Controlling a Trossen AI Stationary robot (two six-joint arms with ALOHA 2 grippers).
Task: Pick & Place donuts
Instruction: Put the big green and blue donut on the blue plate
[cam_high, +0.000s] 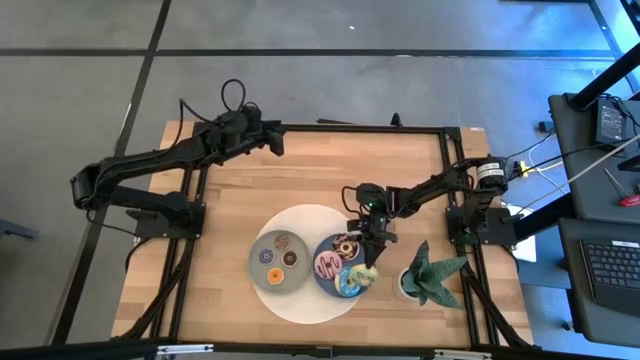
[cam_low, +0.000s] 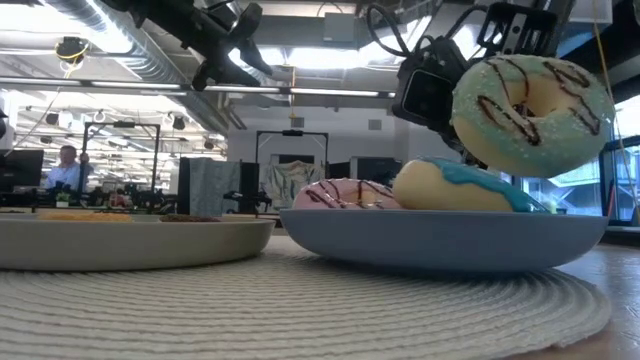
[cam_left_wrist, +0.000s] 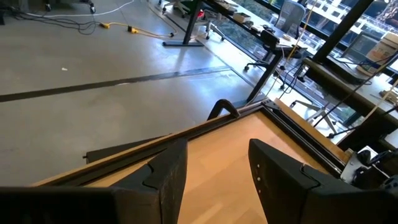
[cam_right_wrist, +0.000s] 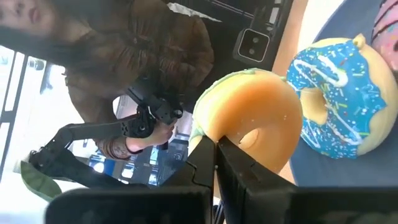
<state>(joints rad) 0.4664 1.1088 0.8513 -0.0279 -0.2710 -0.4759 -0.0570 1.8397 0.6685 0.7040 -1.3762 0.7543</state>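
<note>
Yellow-green donut (cam_low: 530, 112) | pinched by right end effector (cam_right_wrist: 215, 163) | above blue plate (cam_low: 440, 240)

No readable text, label, brand name, number or sign appears in any of the four views. The overhead view shows nothing lettered on the table or the equipment around it. The table-level view looks into an office behind, where any signage is too far off and too blurred to read. The two wrist views show no legible writing either.
</note>
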